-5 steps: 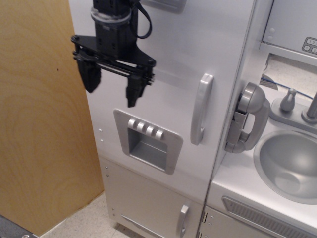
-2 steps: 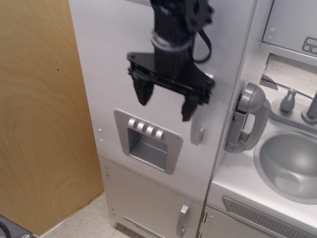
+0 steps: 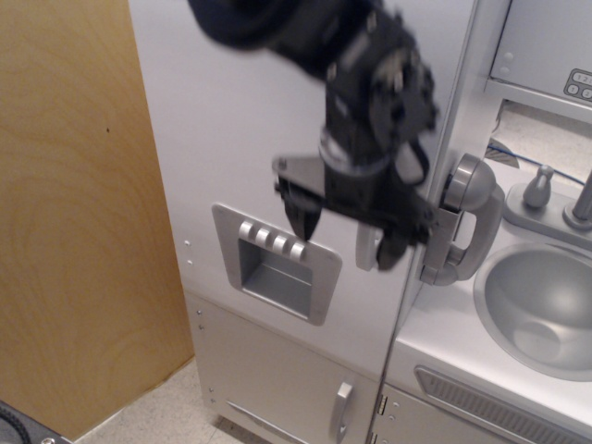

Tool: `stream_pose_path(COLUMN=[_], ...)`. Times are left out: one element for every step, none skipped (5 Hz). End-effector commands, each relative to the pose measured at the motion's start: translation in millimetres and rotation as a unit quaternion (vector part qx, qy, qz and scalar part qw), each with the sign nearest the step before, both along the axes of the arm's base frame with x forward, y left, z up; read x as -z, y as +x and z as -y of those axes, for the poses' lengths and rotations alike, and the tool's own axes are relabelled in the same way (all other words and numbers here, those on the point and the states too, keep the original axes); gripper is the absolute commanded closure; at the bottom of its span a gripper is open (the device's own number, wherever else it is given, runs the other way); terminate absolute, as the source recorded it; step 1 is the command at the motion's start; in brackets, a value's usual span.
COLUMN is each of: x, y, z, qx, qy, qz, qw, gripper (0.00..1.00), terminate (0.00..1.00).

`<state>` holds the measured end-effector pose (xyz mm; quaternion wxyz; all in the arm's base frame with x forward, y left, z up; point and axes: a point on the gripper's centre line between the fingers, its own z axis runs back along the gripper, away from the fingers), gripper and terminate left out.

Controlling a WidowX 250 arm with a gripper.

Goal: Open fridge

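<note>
The end effector (image 3: 350, 236) has swung across the fridge (image 3: 231, 139) door from its upper left to the right and has dropped lower. A second ago it hung above the dispenser (image 3: 276, 264), well left of the handle (image 3: 368, 250); now its spread fingers (image 3: 302, 215) bracket the handle, hiding most of it, with the right one close to the phone (image 3: 462, 222). The arm now appears blurred

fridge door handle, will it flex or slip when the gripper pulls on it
The handle looks like a moulded silver bar fixed to the fridge door, so probably stiff. Its smooth glossy finish could let the fingers slide. The open gripper straddles it, so hooking behind the bar seems safer than pinching. The door likely swings lightly.
</note>
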<state>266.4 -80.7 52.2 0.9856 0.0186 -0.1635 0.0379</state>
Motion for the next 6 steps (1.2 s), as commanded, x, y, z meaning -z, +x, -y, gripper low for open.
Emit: stream_pose_path(x=[2.1, -2.9, -4.5, -6.1, -12.3, -19.0], y=[15.9, 24.3, 32.7, 44.1, 55.0, 59.9], z=[4.1, -11.0, -21.7, -25.0, -17.9, -15.1], qx=[-0.004, -0.022, -0.037, -0.040, -0.010, -0.001], qy=[-0.002, 0.000, 0.002, 0.002, -0.002, -0.008], qz=[0.027, 0.037, 0.034, 0.024, 0.021, 0.031], qw=[0.9996, 0.9991, 0.9987, 0.9989, 0.9997, 0.9995], gripper=[0.00, 0.00, 0.00, 0.00, 0.00, 0.00], terminate=[0.00, 0.00, 0.00, 0.00, 0.00, 0.00])
